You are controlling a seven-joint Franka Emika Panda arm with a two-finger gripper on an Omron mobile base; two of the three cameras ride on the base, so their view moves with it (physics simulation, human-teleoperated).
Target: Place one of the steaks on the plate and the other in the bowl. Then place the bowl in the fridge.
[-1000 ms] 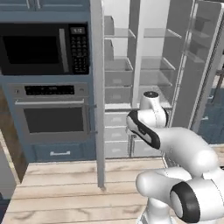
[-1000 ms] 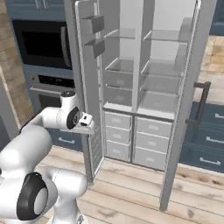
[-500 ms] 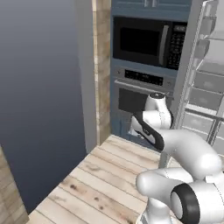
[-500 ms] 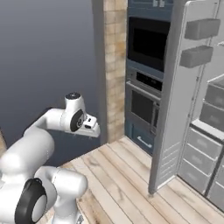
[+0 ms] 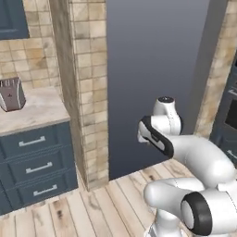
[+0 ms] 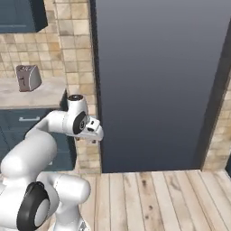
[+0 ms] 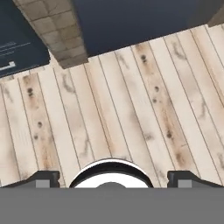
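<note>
The steaks, the plate, the bowl and the fridge are out of view. My gripper (image 6: pixel 93 134) hangs in front of my base at about counter height, beside a brick pillar (image 6: pixel 81 54). In the hand view it (image 7: pixel 113 178) points straight down at the bare wooden floor (image 7: pixel 131 109). Its two dark fingertips (image 7: pixel 43 177) stand far apart with nothing between them, so it is open and empty.
A wide dark grey wall panel (image 5: pixel 152 69) fills the space ahead, framed by brick pillars. Left of it runs a pale counter (image 5: pixel 32 109) with a toaster (image 5: pixel 11 94) over dark blue drawers (image 5: pixel 34 162). Wooden floor lies below.
The whole picture has swung left as the base turned, from the open fridge past the oven and microwave to the dark wall and the counter. The gripper stays open and empty.
</note>
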